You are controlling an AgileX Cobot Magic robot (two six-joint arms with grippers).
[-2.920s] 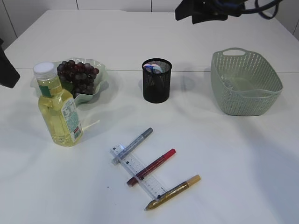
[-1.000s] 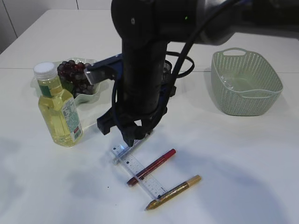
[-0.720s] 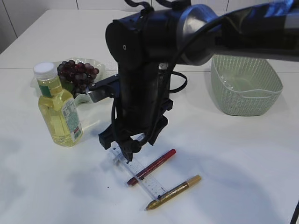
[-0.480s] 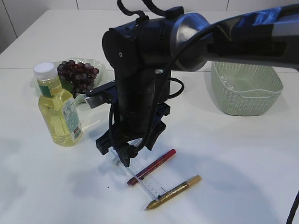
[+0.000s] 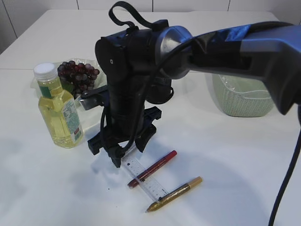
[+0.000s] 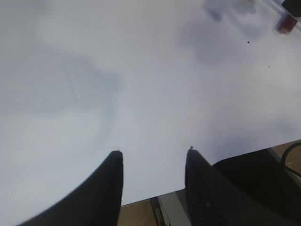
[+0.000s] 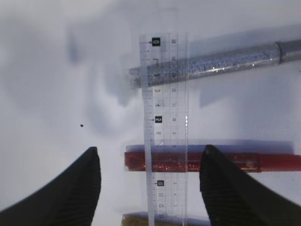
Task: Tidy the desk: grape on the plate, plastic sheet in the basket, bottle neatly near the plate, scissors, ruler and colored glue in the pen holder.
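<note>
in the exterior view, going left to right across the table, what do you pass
bottle → grapes on the plate → right gripper → red glue pen → gold glue pen → basket

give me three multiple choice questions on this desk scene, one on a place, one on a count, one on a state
1. Where are the grapes?
A. on the plate
B. in the basket
C. in the pen holder

2. How many glue pens touch the ruler?
A. one
B. two
C. three

3. The right pincer is
A. shut on the red pen
B. open above the ruler
C. holding the bottle

Answers: 1 A, they sit heaped on the plate behind the bottle. 2 C, silver, red and gold pens all cross it. 3 B, its fingers stand apart with nothing between them.
</note>
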